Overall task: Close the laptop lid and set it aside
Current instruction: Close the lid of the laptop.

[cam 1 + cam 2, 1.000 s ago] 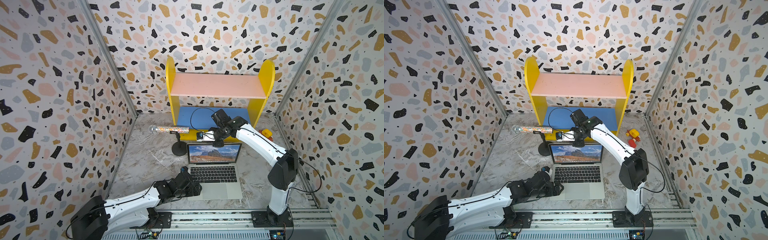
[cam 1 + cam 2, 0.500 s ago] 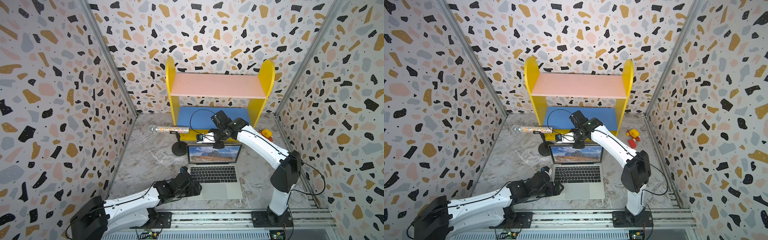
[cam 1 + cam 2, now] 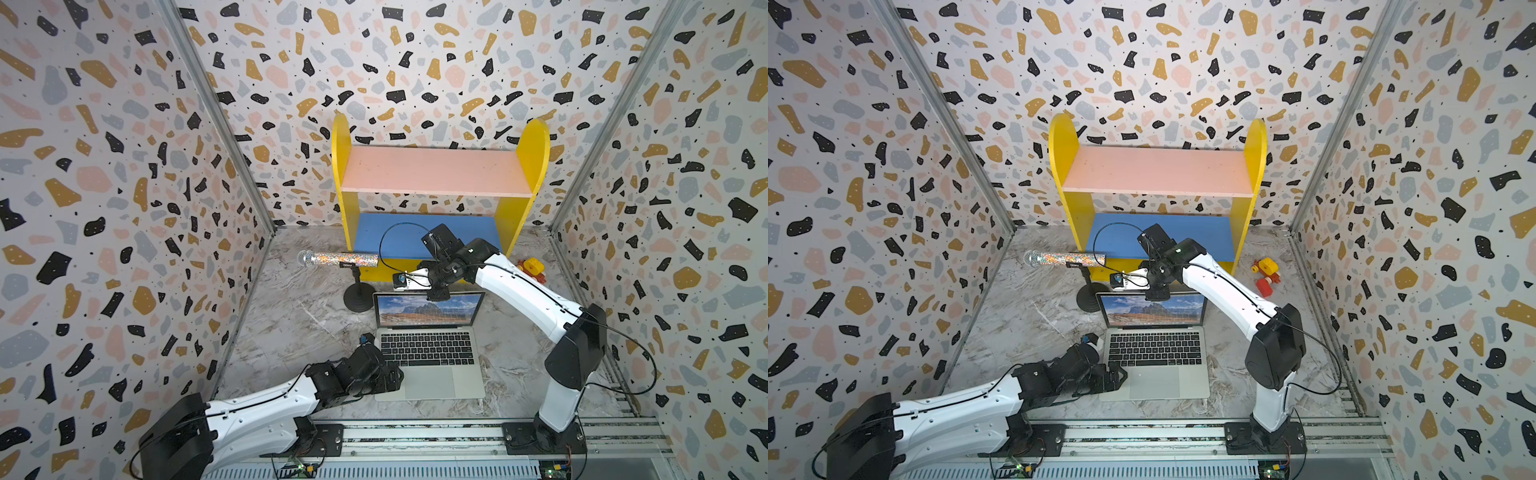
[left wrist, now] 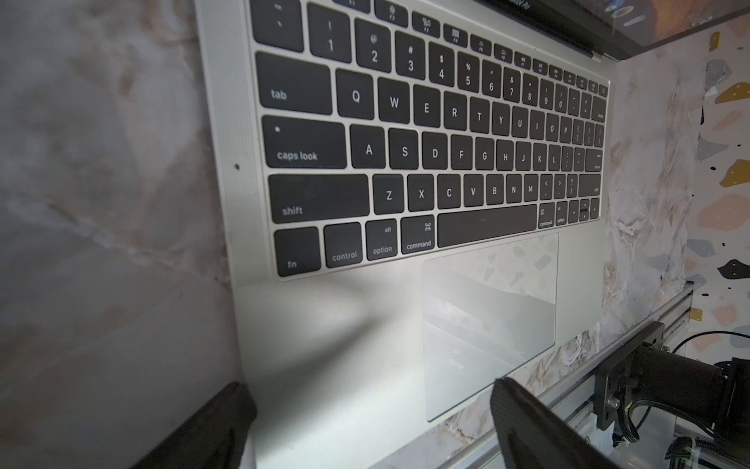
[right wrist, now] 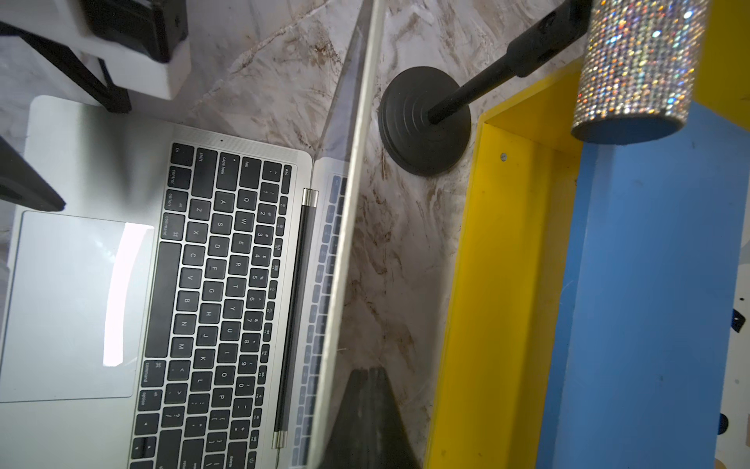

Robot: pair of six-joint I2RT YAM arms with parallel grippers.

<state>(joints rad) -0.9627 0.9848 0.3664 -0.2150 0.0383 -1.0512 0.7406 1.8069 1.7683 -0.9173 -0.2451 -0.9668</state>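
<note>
**Lid up, closing just begun**

In both top views the laptop [image 3: 430, 357] sits on the desk [image 3: 299, 316] in front of the yellow shelf [image 3: 436, 170]; the laptop lid [image 3: 428, 309] stands open with its mountain screen showing, so finishing the closing and setting aside are both left to do; the right arm [image 3: 523, 291] reaches to the lid's top edge, its jaws closed on nothing; the left arm [image 3: 266, 407] lies low at the base's near-left corner; only these views show the red and yellow toy [image 3: 1264, 286] and the whole glittery microphone [image 3: 338, 259].

The left wrist view gives the key legends and the trackpad [image 4: 489, 325] close up; the left jaws are spread wide, one finger [image 4: 203, 426] over the desk and the other past the front edge, gripping nothing.

The right wrist view alone shows the lid edge-on, near upright; the closed jaws sit behind its rim, though I cannot confirm contact; the round base [image 5: 426, 122] of the microphone's stand lies just behind the lid, so I judge that a push toward the keyboard would clear it.
</note>
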